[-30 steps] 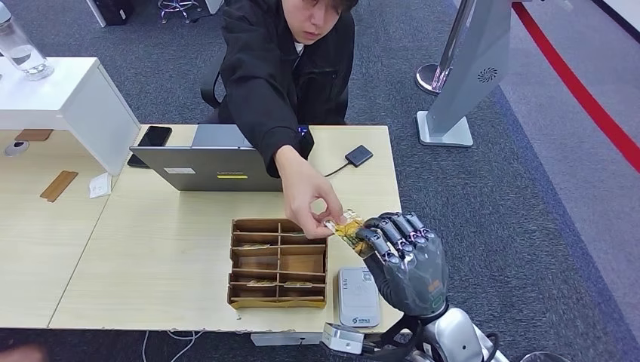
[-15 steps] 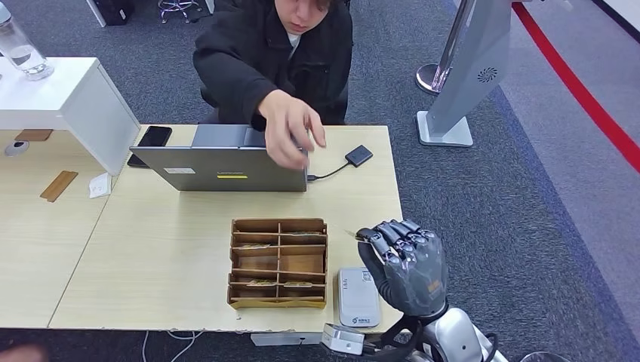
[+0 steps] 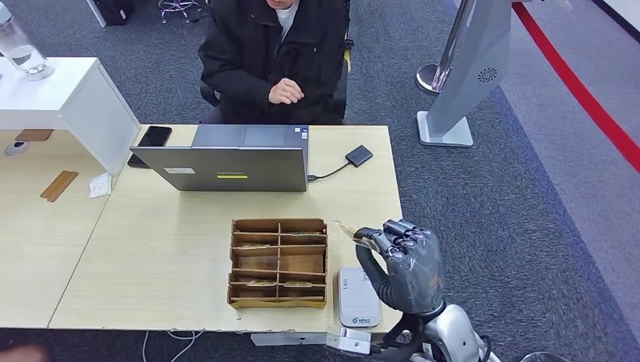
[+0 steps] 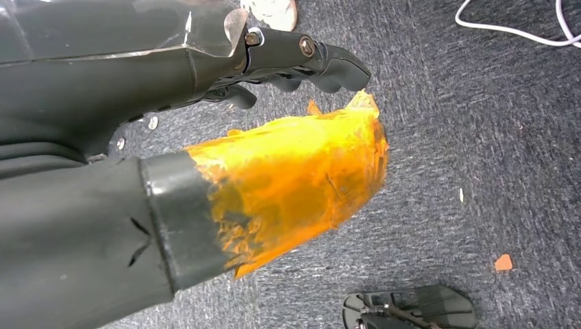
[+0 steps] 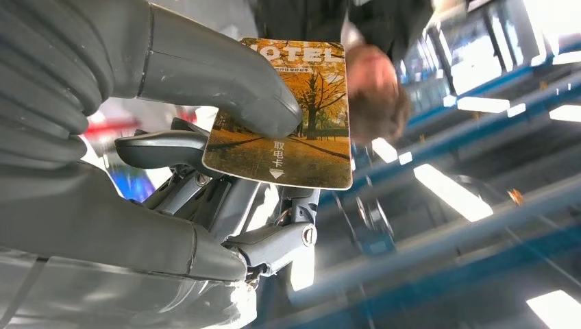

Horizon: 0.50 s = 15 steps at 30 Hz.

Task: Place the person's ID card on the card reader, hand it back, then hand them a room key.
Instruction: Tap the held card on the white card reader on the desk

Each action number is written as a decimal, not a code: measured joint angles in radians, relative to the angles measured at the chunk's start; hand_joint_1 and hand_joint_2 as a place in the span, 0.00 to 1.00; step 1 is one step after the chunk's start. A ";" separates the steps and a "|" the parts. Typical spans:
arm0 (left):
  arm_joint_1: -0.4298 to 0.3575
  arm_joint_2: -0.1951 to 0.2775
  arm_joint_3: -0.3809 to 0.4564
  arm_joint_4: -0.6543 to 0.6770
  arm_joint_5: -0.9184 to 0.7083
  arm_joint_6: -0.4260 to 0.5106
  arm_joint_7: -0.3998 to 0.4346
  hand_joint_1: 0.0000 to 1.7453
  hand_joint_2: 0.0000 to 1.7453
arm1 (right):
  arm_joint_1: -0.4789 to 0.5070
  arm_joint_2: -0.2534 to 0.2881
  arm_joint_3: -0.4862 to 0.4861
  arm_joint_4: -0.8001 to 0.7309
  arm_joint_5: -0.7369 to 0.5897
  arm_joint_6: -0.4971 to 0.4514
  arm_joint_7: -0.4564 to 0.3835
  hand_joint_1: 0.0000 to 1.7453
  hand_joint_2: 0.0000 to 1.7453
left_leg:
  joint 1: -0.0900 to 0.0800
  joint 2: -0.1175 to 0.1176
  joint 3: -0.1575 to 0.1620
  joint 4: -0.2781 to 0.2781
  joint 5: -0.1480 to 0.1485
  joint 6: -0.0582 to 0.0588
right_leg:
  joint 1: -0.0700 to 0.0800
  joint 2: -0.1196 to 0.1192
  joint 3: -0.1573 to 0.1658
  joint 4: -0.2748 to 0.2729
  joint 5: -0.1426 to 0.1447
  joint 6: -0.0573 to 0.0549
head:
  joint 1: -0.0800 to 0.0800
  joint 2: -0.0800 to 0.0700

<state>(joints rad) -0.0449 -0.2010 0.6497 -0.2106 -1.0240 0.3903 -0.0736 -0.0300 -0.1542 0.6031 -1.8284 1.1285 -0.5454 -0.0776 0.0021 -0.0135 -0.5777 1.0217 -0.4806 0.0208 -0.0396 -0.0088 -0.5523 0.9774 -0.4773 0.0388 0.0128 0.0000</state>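
Left hand: the dark left hand (image 4: 205, 103), its thumb wrapped in orange tape, hangs above grey carpet; its fingers are open, nearly straight.
Tray: the brown cardboard divided tray (image 3: 278, 262) sits on the pale wooden desk (image 3: 158, 249), with cards lying in its front compartments.
Reader: the white rounded card reader (image 3: 357, 296) lies just right of the tray, at the desk's front edge.
Card: the autumn-tree printed hotel card (image 5: 288, 116) is pinched between thumb and fingers of the grey right hand (image 3: 404, 264).
Key relation: the card hangs above and slightly behind the reader, sticking out to the left of the hand, toward the tray; the right hand is nearer.
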 joint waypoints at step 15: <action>0.001 0.000 0.025 0.000 0.004 0.006 -0.003 0.00 0.00 | 0.070 0.023 -0.002 0.007 -0.217 0.079 -0.077 1.00 1.00 | 0.000 0.000 0.000 0.000 0.000 0.000 | 0.000 0.000 0.000 0.000 0.000 0.000 | 0.000 0.000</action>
<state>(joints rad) -0.0441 -0.2010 0.6746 -0.2106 -1.0204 0.3967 -0.0767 0.0404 -0.1316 0.6010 -1.8215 0.9114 -0.4660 -0.1543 0.0021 -0.0136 -0.5776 1.0217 -0.4806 0.0208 -0.0396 -0.0088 -0.5522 0.9774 -0.4773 0.0388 0.0127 0.0000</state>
